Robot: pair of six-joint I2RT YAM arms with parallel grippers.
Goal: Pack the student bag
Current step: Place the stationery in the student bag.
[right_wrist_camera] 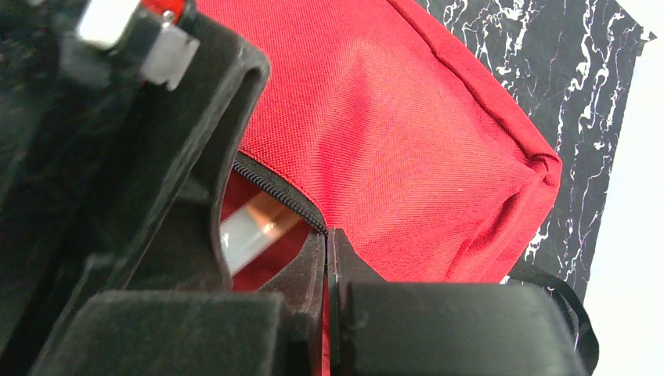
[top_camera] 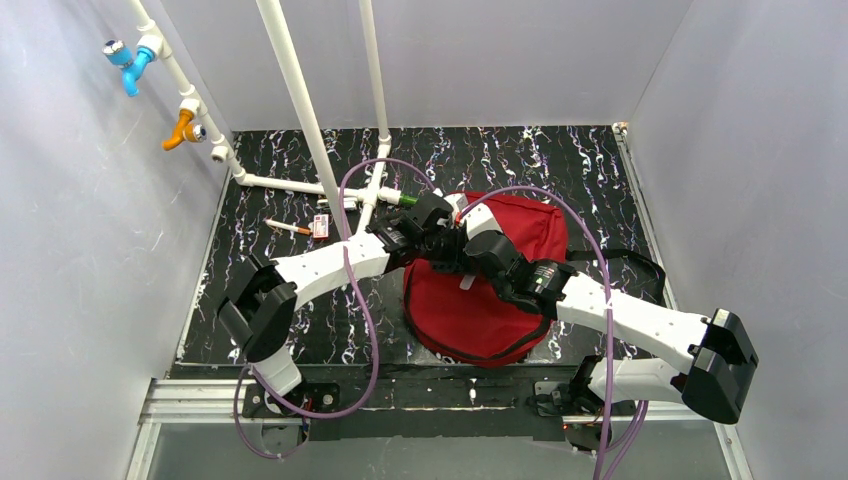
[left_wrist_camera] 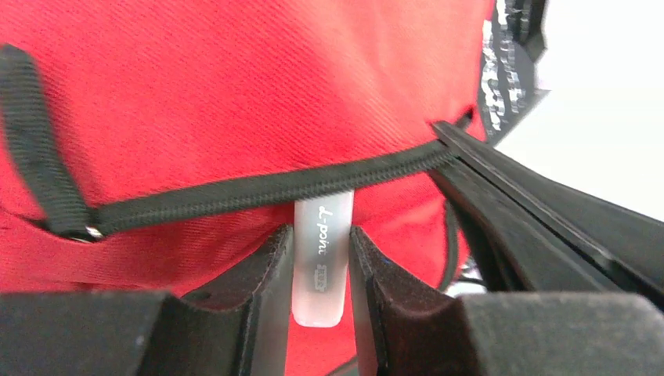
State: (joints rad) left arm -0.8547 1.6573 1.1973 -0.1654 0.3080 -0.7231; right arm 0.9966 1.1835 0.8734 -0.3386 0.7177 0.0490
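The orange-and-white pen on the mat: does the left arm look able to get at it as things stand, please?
Probably not yet: the left gripper is shut on a whitish stick-like item at the opening of the student bag. Once released, the pen lies uncovered on the mat, close to that arm.

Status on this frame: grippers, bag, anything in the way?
Left gripper shut on whitish stick-like item at bag opening. Right gripper shut at zipper edge of bag. Zipper part open. Pen out on table, left of bag.
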